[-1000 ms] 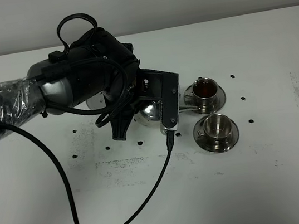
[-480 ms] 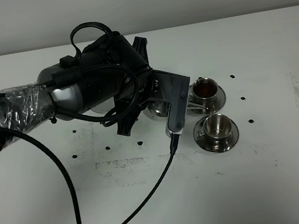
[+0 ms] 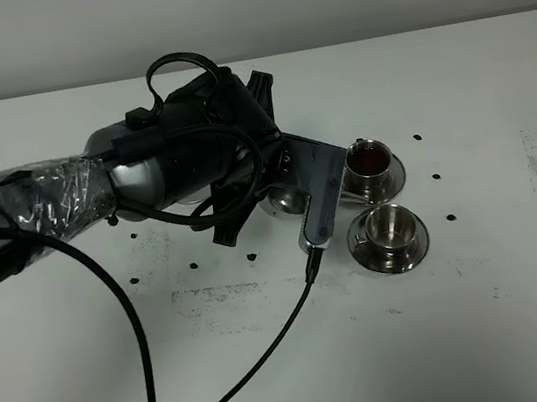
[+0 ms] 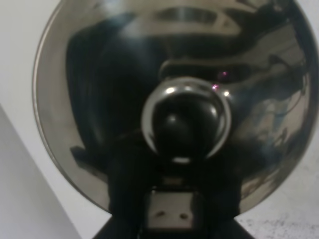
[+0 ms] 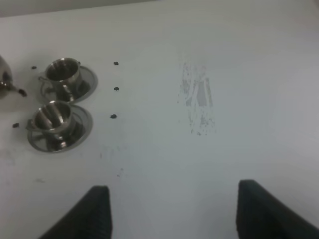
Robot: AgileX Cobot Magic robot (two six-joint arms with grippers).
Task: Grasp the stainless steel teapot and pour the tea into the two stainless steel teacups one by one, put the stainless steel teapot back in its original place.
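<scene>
White table (image 3: 490, 330), teapot (image 3: 281, 199) spout toward teacups (image 3: 368, 162) (image 3: 387, 229); right hand (image 5: 174, 209) apart, left hand (image 3: 251, 201) unclear.

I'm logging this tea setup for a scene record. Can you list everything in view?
shiny stainless steel teapot: one, silver, mid-table, mostly hidden in the high view.
small stainless steel teacups: two, silver, right of the teapot; far teacup holds reddish-brown tea, near teacup looks empty.
round steel saucers: two, silver, one under each teacup.
black cable: one, black, looping across the table front.
white table: one, white, with dark dots and scuffs.
left arm: one, black, film-wrapped.
left gripper: one, black, shut on the teapot.
right gripper: one, black, open above bare table.
</scene>
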